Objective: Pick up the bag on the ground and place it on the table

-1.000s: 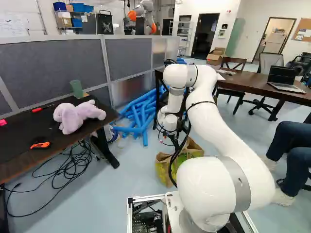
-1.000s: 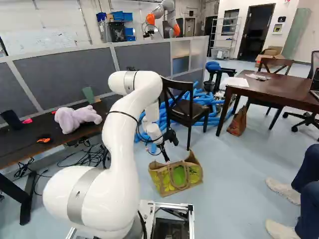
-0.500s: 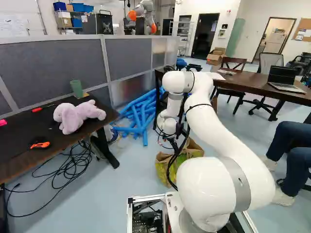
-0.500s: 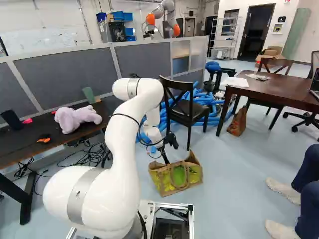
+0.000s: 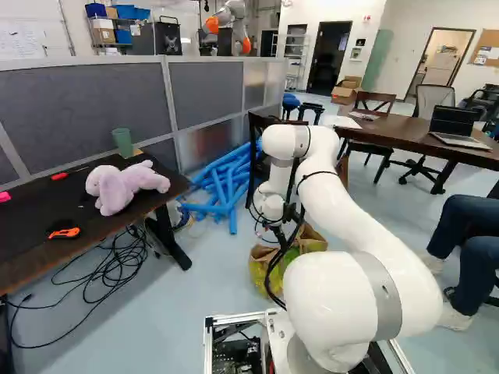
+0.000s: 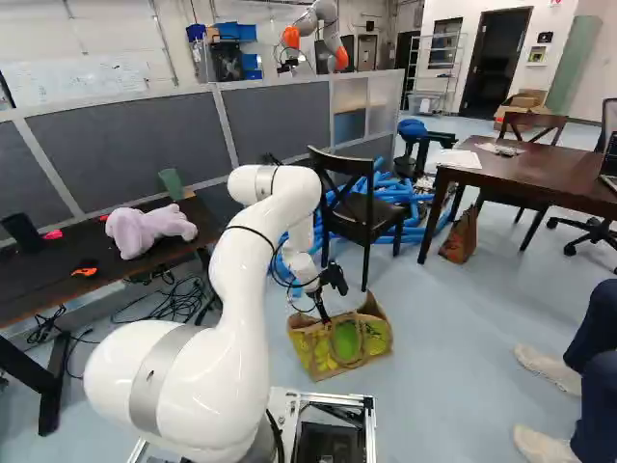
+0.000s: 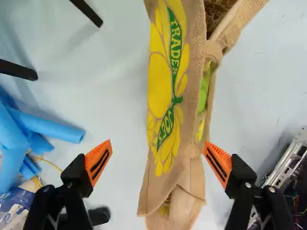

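Observation:
The gripper (image 6: 325, 316) is over the far-left part of the bag's top in the right base view. The tan bag (image 6: 361, 345) with yellow and green print stands on the floor (image 6: 453, 357). In the wrist view the gripper (image 7: 158, 164) is wide open, with one orange pad (image 7: 98, 162) off to one side over bare floor and the other at the bag's far edge. The bag (image 7: 165, 91) runs between and ahead of the fingers, not gripped. A dark table (image 5: 47, 210) and a brown table (image 6: 521, 180) stand at either side.
A purple plush toy (image 5: 125, 185) and an orange-black tool (image 5: 64, 232) lie on the dark table. Beyond the bag are a dark chair (image 6: 362, 207) and blue foam tubes (image 5: 226, 183). Cables (image 5: 109, 273) lie under the dark table. Another robot (image 6: 318, 34) is behind the partition (image 6: 280, 121).
The arm has come down and shifted rightward in the right base view, bringing the gripper lower at the bag. The bag and the base look unmoved.

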Controlling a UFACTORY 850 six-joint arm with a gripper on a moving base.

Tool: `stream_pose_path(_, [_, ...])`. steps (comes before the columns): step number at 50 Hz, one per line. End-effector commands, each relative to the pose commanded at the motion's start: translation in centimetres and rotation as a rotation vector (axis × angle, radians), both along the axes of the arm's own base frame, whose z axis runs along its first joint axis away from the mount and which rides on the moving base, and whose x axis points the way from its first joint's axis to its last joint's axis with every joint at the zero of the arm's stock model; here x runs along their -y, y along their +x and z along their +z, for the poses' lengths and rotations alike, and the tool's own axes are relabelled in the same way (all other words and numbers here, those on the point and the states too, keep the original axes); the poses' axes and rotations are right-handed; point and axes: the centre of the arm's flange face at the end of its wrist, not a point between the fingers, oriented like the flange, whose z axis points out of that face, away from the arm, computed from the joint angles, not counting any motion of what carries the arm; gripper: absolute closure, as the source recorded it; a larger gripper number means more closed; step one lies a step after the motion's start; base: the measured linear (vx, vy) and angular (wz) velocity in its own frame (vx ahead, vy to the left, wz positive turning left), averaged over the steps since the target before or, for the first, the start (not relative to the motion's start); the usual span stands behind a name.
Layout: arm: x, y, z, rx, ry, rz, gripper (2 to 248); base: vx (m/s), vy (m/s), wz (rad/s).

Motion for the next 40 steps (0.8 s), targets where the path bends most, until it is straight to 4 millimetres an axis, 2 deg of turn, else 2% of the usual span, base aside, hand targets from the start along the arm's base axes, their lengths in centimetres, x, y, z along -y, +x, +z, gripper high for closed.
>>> stream_pose_path(21, [0.6, 0.6, -3.2, 0.001, 0.0, -0.011, 3, 0.0, 0.0, 0.0])
stream_pose_path(40, [0.9, -0.7, -6.0, -0.026, 0.002, -0.019, 3, 0.0, 0.0, 0.0])
